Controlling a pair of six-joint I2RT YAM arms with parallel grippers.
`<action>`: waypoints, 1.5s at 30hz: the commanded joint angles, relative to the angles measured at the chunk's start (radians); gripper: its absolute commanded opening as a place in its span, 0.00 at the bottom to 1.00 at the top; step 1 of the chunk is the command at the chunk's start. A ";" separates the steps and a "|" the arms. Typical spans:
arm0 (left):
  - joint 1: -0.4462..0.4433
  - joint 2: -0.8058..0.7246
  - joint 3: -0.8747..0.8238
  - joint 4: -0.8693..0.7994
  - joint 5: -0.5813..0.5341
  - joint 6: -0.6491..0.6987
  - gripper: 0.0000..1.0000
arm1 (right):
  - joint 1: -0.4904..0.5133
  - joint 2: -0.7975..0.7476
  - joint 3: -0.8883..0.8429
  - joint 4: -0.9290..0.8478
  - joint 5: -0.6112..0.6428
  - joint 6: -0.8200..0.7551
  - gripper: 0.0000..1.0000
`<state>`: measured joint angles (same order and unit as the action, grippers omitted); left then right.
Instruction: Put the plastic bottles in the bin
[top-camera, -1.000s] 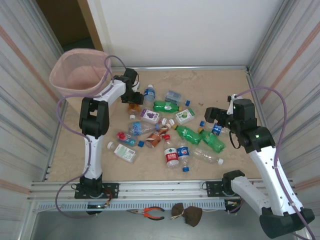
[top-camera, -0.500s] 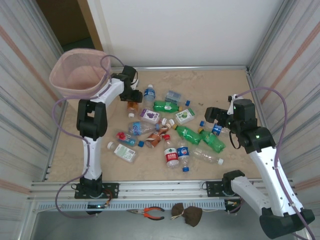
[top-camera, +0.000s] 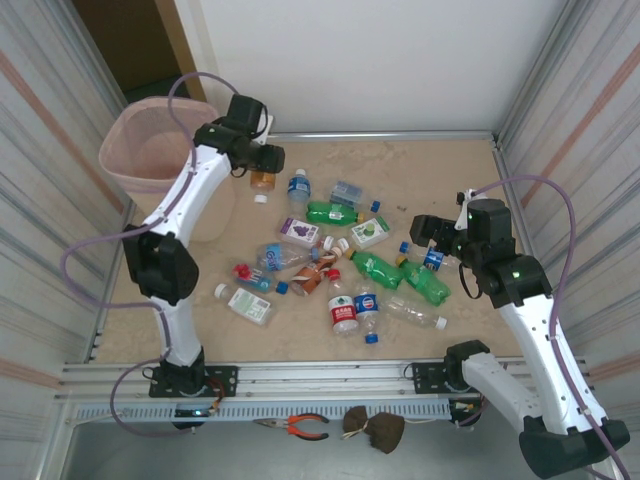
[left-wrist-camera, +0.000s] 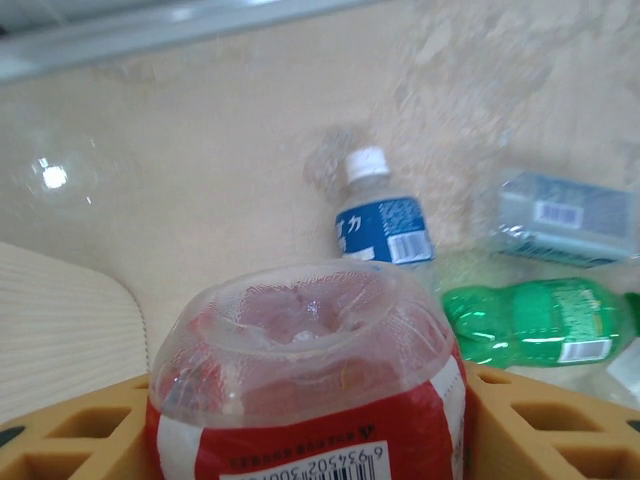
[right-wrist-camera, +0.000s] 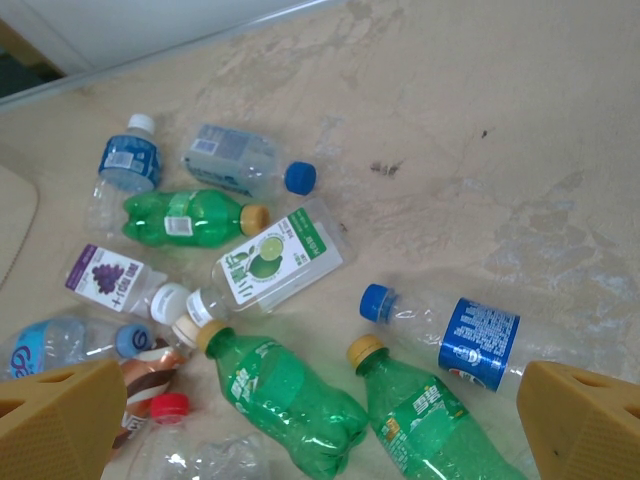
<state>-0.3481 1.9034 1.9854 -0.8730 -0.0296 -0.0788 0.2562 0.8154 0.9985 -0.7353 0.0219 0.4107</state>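
The worktop (top-camera: 450, 180) is strewn with crushed bottles. The bin (top-camera: 135, 175) stands at its far left corner, just to the left of the left fingers (left-wrist-camera: 545, 420). The left arm (top-camera: 190, 190) reaches up beside it. Those fingers are clenched on a red-labelled bottle (top-camera: 263, 181), which hangs beside the bin and not yet over its mouth.

The step, as I judge it, is the carry and drop. Take the bottle leftward until it sits well inside the rim, high enough that its lower end clears the edge, and let go only then. A light crushed bottle released at the rim could tip back out. How high the fingers stand against the rim cannot be told from above.

The right fingers (right-wrist-camera: 70, 415) are spread wide with nothing between them, over the right side of the pile.

The top view gives the bin's mouth and both arms, but the grip there is a brownish scrap under the wrist. The left wrist view gives the grip itself: the bottle is wedged between both fingers, dented base forward. Beyond the fingers lie a blue-labelled bottle (left-wrist-camera: 385, 225) and a green bottle (left-wrist-camera: 530, 320). The right wrist view gives labels and caps, with a blue-capped bottle (right-wrist-camera: 470, 345) just ahead of the right-hand finger.
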 joint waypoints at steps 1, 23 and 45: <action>-0.012 -0.093 0.035 -0.001 -0.027 0.043 0.62 | 0.008 -0.010 0.025 -0.003 -0.002 -0.001 0.99; 0.282 -0.220 0.226 -0.027 -0.059 0.150 0.62 | 0.008 0.036 0.035 0.028 -0.024 -0.003 0.99; 0.481 -0.017 -0.014 -0.008 -0.092 0.131 0.59 | 0.015 0.065 0.039 0.047 -0.044 0.005 0.99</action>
<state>0.1081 1.8668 1.9839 -0.8791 -0.1459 0.0742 0.2623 0.8833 1.0042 -0.7052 -0.0059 0.4107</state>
